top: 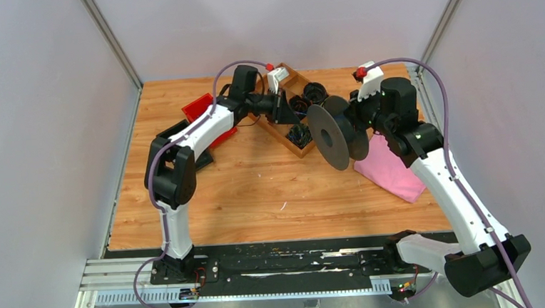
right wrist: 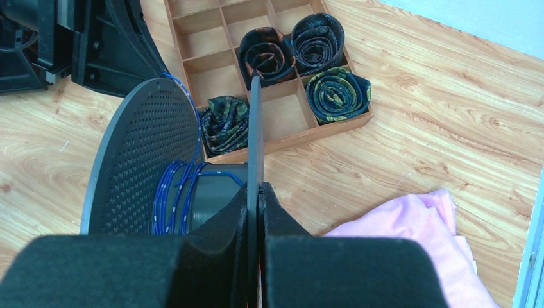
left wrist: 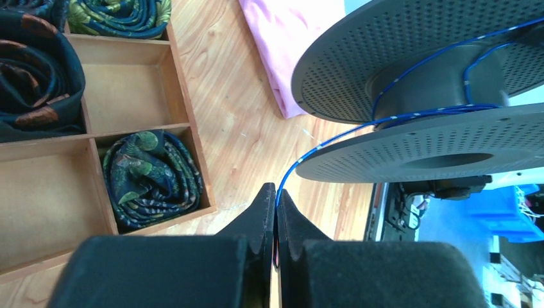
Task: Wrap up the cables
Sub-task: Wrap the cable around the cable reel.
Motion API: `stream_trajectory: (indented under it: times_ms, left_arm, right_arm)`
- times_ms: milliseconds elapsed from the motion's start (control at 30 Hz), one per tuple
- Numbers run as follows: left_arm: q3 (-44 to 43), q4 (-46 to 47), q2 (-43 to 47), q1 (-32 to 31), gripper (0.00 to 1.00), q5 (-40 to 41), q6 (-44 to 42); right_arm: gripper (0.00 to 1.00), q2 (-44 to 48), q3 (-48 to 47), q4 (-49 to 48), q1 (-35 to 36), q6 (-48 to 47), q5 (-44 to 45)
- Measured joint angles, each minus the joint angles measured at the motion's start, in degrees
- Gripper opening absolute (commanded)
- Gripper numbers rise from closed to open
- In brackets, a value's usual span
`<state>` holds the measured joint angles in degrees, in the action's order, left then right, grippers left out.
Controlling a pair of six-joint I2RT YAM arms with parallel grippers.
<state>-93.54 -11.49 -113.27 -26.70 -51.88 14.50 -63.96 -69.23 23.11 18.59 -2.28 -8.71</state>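
A thin blue cable (left wrist: 321, 146) runs from my left gripper (left wrist: 276, 192) up to the hub of a dark grey perforated spool (left wrist: 417, 64), where a few turns lie wound (right wrist: 173, 192). The left gripper is shut on the cable's end, close beside the spool in the top view (top: 297, 109). My right gripper (right wrist: 255, 189) is shut on the edge of one spool flange (right wrist: 255, 128) and holds the spool (top: 336, 132) on edge above the table. No dark blackish-purple wires show.
A wooden divided box (left wrist: 183, 96) with rolled dark patterned ties (left wrist: 151, 179) lies under the left gripper and behind the spool (right wrist: 282, 144). A pink cloth (top: 392, 172) lies under the right arm. A red bin (top: 202, 108) sits at back left.
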Motion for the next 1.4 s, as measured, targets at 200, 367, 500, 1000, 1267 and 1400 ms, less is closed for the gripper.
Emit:
stream_trajectory:
  times_ms: [200, 367, 500, 1000, 1267, 1400]
  left_arm:
    - [1.0, 1.4, -0.3, 0.0, 0.00, 1.6, -0.7]
    - [4.9, 6.1, -0.2, -0.4, 0.00, 2.0, 0.8]
    - [8.2, 9.9, -0.2, -1.1, 0.00, 2.3, 2.3]
    - [16.5, 24.0, 1.2, -5.7, 0.05, 5.2, 11.7]
    - [19.9, 30.3, 1.3, -8.6, 0.12, 6.0, 16.8]
    - [21.8, 33.1, 1.2, -9.6, 0.13, 5.9, 19.5]
  right_arm:
    - [0.01, -0.6, -3.1, 1.5, -0.3, 1.2, -0.8]
    - [0.01, -2.5, -6.5, 2.0, -1.0, 4.0, -2.3]
    - [0.01, -4.8, -8.3, 3.0, -1.4, 6.7, -2.3]
    - [0.01, -9.1, -13.7, 6.4, -3.0, 15.9, 3.5]
    - [0.01, -9.4, -13.8, 6.4, -3.3, 16.8, 5.5]
    - [0.01, -9.5, -14.3, 6.3, -3.9, 17.1, 6.6]
